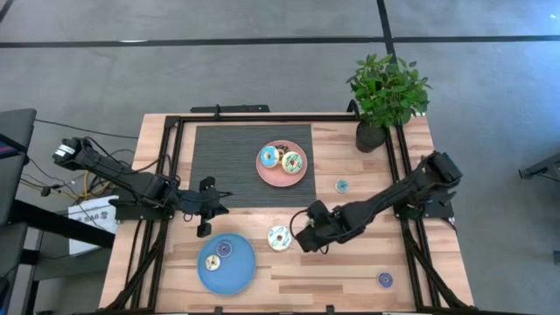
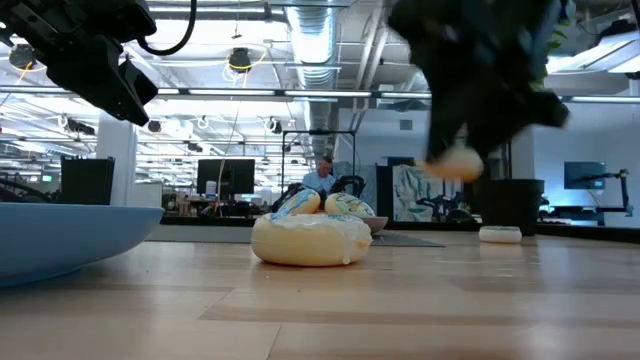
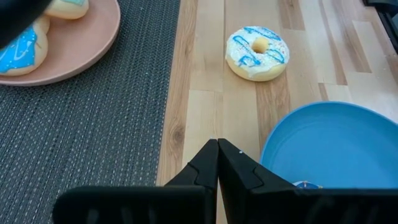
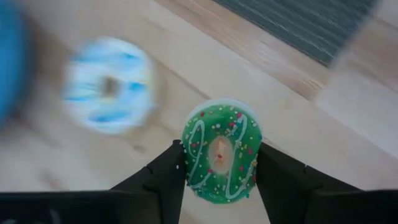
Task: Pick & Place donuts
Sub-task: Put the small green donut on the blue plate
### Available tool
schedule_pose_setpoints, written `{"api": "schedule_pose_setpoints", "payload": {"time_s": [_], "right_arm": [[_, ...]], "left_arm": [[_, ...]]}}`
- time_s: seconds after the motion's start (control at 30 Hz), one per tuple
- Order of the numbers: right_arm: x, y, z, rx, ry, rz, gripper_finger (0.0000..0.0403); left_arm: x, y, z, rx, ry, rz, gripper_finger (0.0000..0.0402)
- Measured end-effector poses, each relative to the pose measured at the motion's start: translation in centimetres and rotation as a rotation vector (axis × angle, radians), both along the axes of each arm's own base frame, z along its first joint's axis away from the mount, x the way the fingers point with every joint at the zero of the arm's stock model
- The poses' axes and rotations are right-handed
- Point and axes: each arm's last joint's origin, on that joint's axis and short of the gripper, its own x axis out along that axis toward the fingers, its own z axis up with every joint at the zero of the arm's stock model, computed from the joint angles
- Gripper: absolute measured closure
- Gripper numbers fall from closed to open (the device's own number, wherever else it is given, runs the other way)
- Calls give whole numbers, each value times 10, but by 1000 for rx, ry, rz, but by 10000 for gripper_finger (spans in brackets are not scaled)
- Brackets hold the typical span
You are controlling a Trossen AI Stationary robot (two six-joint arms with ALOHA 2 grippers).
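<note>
Your right pincer is holding the green donut by its edges, lower centre of the high view. Beware slippage onto the white-and-blue donut just beside; left pincer is waiting, closed.

A green-iced donut is lifted off the table; a white-and-blue donut lies flat nearby.

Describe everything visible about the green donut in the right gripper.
The green donut is a small toy ring with glossy green icing, thin white squiggled lines and coloured sprinkles, over a pale cream body; its centre hole looks nearly filled. It sits between the two dark fingers of the right gripper, which press its sides, with the iced face toward the wrist camera. It is held above the wooden table, clear of the white and blue donut lying nearby.
</note>
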Motion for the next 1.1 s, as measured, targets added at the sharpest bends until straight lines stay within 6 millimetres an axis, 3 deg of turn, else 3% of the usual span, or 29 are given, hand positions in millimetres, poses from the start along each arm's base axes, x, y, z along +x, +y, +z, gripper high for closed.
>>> {"api": "schedule_pose_setpoints", "payload": {"time_s": [0.23, 0.4, 0.57, 0.7, 0.9, 1.1], "right_arm": [[38, 18, 39, -75, -371, 199, 239], [84, 18, 43, -142, -513, 307, 239], [137, 18, 33, -142, -478, 422, 239], [170, 22, 12, -119, -354, 481, 239], [196, 33, -12, -84, -207, 535, 239], [207, 39, -24, -8, -192, 572, 239]], "left_arm": [[0, 0, 0, 6, -1, -5, 401], [0, 0, 0, 13, -1, -11, 401], [0, 0, 0, 15, 2, -11, 401], [0, 0, 0, 16, 5, -12, 401], [-1, 0, -1, 24, 8, -17, 401], [-1, 0, -1, 33, 9, -24, 401]]}}
